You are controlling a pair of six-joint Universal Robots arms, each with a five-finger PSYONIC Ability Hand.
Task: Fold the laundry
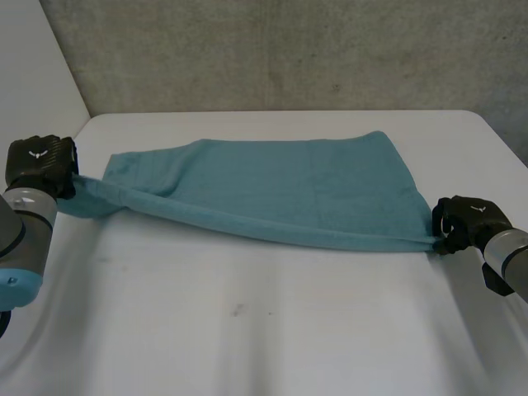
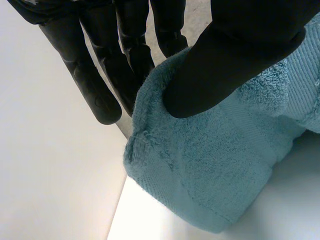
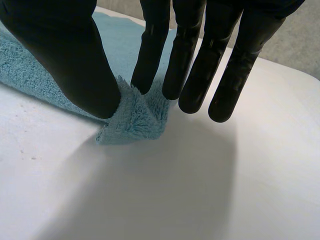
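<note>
A teal towel (image 1: pixel 289 186) lies spread across the white table (image 1: pixel 272 330), its near edge pulled taut and lifted between my two hands. My left hand (image 1: pixel 41 165) holds the towel's left near corner (image 2: pixel 200 165), pinched between the thumb (image 2: pixel 225 65) and the fingers (image 2: pixel 100 95). My right hand (image 1: pixel 466 223) holds the right near corner (image 3: pixel 135 117), pinched between the thumb (image 3: pixel 75 65) and one straight finger (image 3: pixel 150 55); the other fingers hang straight beside it.
A grey wall (image 1: pixel 289 49) runs behind the table's far edge. Bare white tabletop stretches from the towel to the front edge. The left arm (image 1: pixel 21 239) and right arm (image 1: pixel 511 264) stand at the table's two sides.
</note>
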